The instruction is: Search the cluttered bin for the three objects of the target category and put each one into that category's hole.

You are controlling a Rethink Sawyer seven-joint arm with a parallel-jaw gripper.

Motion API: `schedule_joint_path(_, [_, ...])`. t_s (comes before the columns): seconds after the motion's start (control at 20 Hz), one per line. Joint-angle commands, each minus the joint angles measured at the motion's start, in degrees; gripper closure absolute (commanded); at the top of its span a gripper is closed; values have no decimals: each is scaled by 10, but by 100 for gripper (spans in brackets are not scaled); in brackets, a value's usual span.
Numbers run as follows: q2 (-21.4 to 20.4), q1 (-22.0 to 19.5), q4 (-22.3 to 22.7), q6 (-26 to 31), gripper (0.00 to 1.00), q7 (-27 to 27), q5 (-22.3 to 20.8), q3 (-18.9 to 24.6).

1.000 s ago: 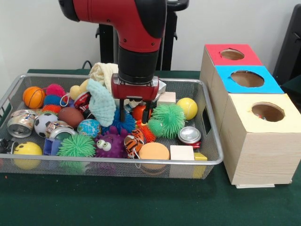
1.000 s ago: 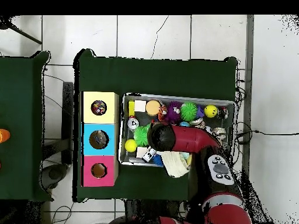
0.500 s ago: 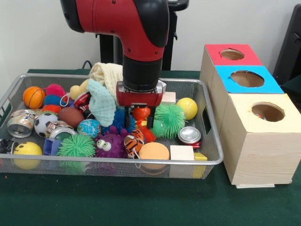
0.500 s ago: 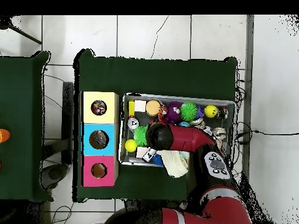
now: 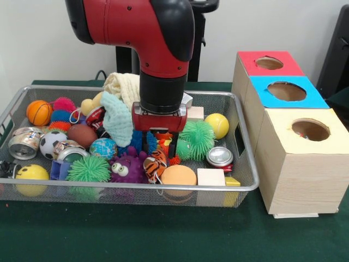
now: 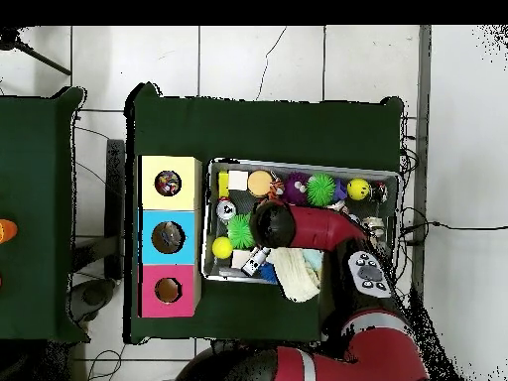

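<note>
Hand: lowered into the wire bin, fingers open around an orange toy.
Orange toy: bin centre, between blue spiky ball and green spiky ball.
Hole boxes: on the counter, beside the bin.

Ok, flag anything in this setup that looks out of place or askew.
The cream cloth hangs over the wire bin's far rim instead of lying inside, and a mint cloth sits draped over the toys. Everything else is ordinary clutter; the three boxes stand squarely in a row.
</note>
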Motion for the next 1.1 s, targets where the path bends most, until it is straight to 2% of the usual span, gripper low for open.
schedule_joint_path(0.05, [17,-18,-56,25,0,14,-5,54])
schedule_joint_path(0.4, [14,-20,-49,19,0,19,-7,54])
schedule_joint_path(0.75, [56,-19,-39,-48,0,51,-15,44])
schedule_joint_path(1.1, [59,-16,-47,-38,0,47,-12,41])
